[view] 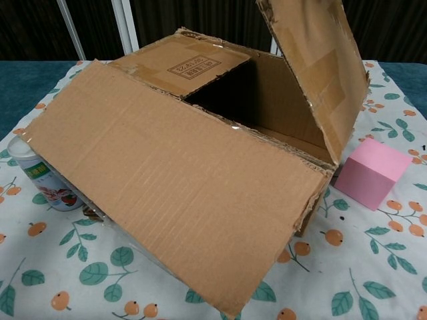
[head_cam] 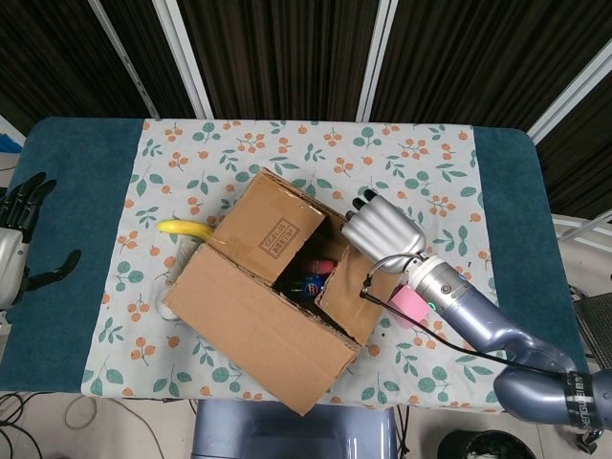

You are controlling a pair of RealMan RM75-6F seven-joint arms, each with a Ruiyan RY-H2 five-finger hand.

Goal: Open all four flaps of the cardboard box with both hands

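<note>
Brown cardboard box (head_cam: 263, 287), right hand (head_cam: 384, 228) gripping its raised flap (view: 313, 60), left hand (head_cam: 17, 239) released, fingers spread

This looks like a robotics lab or data-collection room set up to mimic a home table. A table (head_cam: 507, 191) with a teal cover carries a floral tablecloth (head_cam: 287, 153) printed with oranges and leaves, while dark ribbed wall panels (head_cam: 277, 53) divided by white metal bars (head_cam: 186, 57) stand behind it. Loose cables (head_cam: 57, 413) lie on the floor at the table's near edge, beside part of the robot's grey base (head_cam: 292, 430).
</note>
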